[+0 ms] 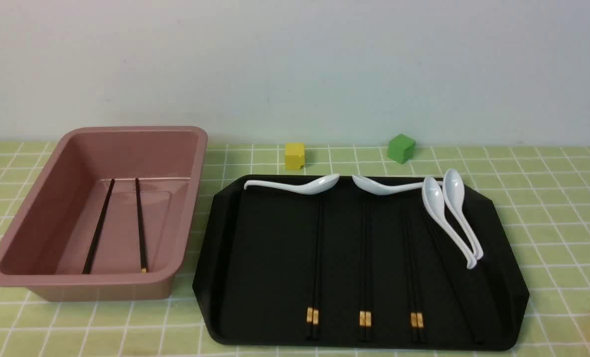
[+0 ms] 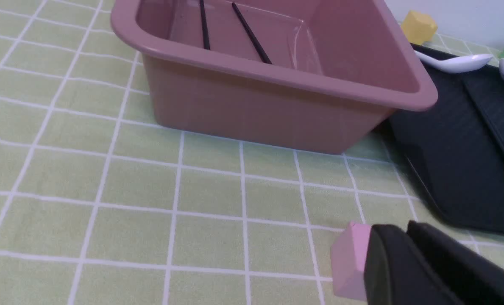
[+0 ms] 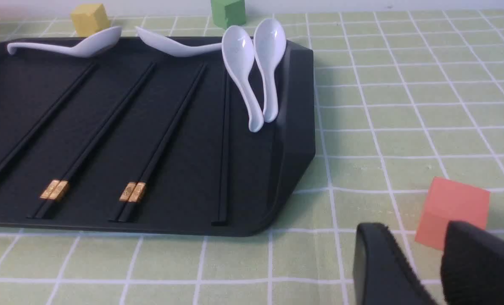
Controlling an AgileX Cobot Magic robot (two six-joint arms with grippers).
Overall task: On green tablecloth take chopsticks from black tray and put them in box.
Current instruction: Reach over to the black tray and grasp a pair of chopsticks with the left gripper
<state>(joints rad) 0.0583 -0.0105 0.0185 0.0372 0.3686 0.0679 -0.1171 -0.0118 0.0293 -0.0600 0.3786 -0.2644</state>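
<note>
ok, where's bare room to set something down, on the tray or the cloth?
Free: black tray floor between its left rim and the leftmost chopsticks; green tablecloth right of it. Crowded: spoons along its far edge and right side.

box [image 1: 79,163] open above, spoons [image 1: 433,196] along tray [image 1: 270,248] rim

Item tally, positions referenced to the black tray [image 1: 270,258].

- black tray: 1
- box [image 1: 106,292]: 1, left of the tray
- green tablecloth [image 1: 548,198]: 1, under the tray
- chopsticks [image 1: 365,267]: 3 gold-banded pairs on the tray, so 6 sticks
- extra black stick [image 3: 223,148]: at the tray's right side; single or doubled not resolvable
- loose sticks [image 1: 140,223]: 2, in the box left of the tray
- spoons [image 1: 295,187]: 4, white, at the tray's far edge and right side
- cubes: 4, one per colour
  - yellow cube [image 1: 295,155] and green cube [image 1: 401,148] beyond the tray
  - orange cube [image 3: 451,207] off its right near corner
  - pink cube [image 2: 348,258] on the cloth near the tray
</note>
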